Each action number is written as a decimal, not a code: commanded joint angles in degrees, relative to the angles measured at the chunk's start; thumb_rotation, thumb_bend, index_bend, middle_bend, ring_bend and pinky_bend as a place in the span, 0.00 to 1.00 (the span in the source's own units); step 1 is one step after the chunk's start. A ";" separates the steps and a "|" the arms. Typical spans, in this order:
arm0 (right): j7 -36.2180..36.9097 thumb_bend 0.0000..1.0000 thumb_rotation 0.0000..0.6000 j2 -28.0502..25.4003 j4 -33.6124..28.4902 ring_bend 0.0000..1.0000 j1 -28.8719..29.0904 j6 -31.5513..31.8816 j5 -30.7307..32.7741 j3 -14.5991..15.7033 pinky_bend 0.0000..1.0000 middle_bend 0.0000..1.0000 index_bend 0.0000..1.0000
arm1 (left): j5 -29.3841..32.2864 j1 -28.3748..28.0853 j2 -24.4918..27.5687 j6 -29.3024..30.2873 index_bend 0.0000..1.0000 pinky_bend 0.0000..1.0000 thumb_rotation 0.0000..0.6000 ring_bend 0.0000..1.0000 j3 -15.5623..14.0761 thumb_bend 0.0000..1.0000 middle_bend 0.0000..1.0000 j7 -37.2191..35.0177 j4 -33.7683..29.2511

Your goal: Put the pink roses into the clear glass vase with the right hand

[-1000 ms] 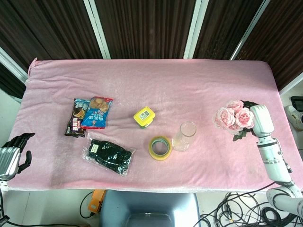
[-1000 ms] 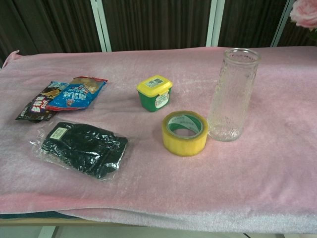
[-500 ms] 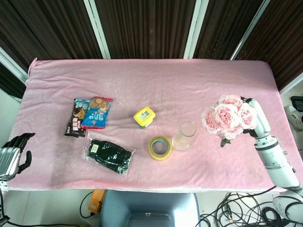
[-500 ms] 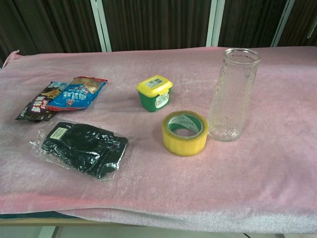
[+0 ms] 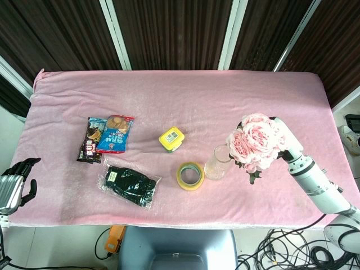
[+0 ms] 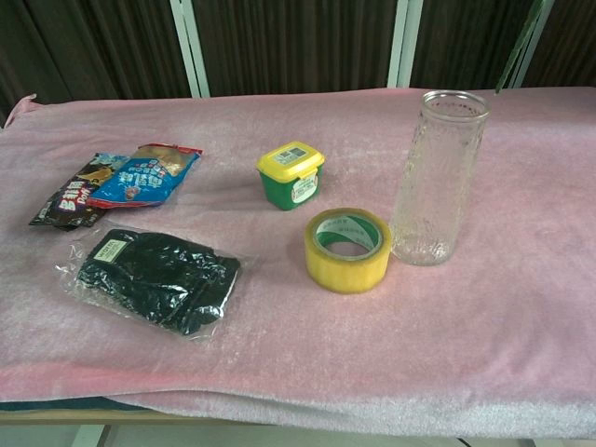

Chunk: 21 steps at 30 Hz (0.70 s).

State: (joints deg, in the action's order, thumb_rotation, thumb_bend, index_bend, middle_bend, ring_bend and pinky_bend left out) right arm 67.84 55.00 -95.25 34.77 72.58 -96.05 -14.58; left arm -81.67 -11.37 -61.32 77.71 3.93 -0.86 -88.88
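Note:
The bunch of pink roses [image 5: 253,140] hangs in the air just right of the clear glass vase [image 5: 218,162], blooms overlapping its rim in the head view. My right hand [image 5: 283,136] grips the bunch from the right and is mostly hidden behind the flowers. The vase [image 6: 438,177] stands upright and empty on the pink cloth. In the chest view only a green stem [image 6: 518,45] shows at the top right, above the vase. My left hand [image 5: 16,183] rests off the table's near left corner, holding nothing, fingers apart.
A yellow tape roll [image 5: 190,175] lies touching the vase's left side. A yellow-lidded green jar [image 5: 171,139] sits behind it. Two snack packets [image 5: 108,136] and a black bagged item [image 5: 130,185] lie at the left. The pink cloth [image 5: 185,95] covers the table.
My right hand has carried the roses leftward and nearer, from the table's right edge to beside the vase. The left hand has not moved.

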 commanded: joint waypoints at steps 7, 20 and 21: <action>2.26 0.37 1.00 2.09 3.37 0.59 3.74 -2.29 1.15 -0.08 0.76 0.65 0.83 | -0.05 -0.09 -0.16 -0.15 0.19 0.37 1.00 0.20 -0.06 0.64 0.19 0.47 0.03; 9.05 0.37 1.00 5.86 9.21 0.59 8.84 -4.58 -0.04 1.37 0.76 0.65 0.83 | 0.16 -0.01 -0.21 -0.08 0.19 0.37 1.00 0.20 0.04 0.64 0.19 0.37 0.16; 9.55 0.37 1.00 6.23 9.72 0.59 9.16 -4.68 -0.05 1.55 0.76 0.65 0.83 | 0.15 0.00 -0.20 -0.06 0.19 0.37 1.00 0.20 0.05 0.64 0.19 0.27 0.18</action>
State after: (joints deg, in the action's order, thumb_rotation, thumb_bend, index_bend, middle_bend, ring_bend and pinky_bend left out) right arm 76.95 60.85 -85.98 43.56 68.10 -96.05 -13.27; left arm -81.52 -11.38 -61.53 77.65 3.98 -0.57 -88.71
